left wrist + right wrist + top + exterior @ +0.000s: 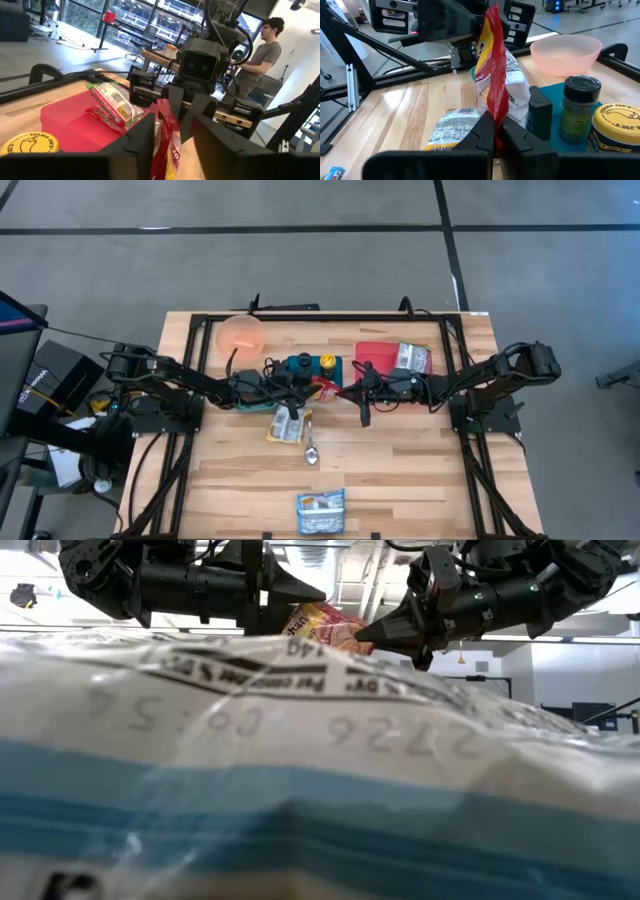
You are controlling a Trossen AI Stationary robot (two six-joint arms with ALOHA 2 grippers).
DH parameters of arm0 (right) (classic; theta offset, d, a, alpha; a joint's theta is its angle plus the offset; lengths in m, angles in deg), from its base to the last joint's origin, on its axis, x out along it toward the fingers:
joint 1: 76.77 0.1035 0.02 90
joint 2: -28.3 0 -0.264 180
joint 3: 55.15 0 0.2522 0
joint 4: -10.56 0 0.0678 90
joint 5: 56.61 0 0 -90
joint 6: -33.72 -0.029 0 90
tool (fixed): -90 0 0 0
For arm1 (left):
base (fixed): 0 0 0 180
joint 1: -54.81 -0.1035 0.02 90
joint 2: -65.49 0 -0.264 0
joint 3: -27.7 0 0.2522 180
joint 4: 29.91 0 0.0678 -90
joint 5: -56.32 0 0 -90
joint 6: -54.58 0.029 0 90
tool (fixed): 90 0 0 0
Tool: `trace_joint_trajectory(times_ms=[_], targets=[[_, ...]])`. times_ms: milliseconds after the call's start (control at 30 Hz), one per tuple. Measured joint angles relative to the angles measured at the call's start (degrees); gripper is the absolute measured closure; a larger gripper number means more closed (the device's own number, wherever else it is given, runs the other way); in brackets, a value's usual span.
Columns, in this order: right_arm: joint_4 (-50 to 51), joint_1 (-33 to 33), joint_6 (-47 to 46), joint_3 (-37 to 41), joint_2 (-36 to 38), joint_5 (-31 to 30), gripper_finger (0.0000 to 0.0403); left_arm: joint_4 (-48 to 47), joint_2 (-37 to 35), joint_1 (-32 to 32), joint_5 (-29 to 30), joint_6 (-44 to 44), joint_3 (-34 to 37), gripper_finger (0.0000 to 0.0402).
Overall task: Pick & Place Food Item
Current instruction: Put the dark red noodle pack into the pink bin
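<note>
Red-and-yellow snack bag (322, 385) hangs mid-surface between both end effectors, seen from above. Low view: a foreground packet (300, 770) reads "2726". Left end effector (172, 131) is spread around the bag; right end effector (497, 135) pinches it. A yellow lid (27, 144) reads "TRADER".

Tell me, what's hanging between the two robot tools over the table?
A red and yellow snack bag, seen in both wrist views: the right tool pinches it shut, the left tool is open around it.
</note>
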Motion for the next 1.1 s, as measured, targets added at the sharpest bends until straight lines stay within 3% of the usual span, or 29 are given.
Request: trace_joint_trajectory(times_ms=[200,367,500,733,1100], targets=[[0.81,-0.07,-0.14,0.00,0.00,-1.14,0.0402,-2.37,-2.02,0.00,-0.05,0.01,0.13,0.0224],[3.39,0.12,-0.09,0.09,2.29,-1.53,0.0402,-12.57,-8.17,0.00,-0.05,0.01,0.17,0.0207],[5.25,0.84,0.31,0.09,5.58,-2.60,0.0403,-20.25,-12.76,0.00,-0.04,0.02,0.17,0.0203],[15.79,2.55,0.08,0.07,12.52,-9.70,0.0403,-27.06,-17.78,0.07,-0.05,0.02,0.18,0.0212],[31.06,2.89,0.06,0.04,25.95,-16.36,0.0403,-27.18,-17.97,1.31,-0.10,0.01,0.20,0.0227]])
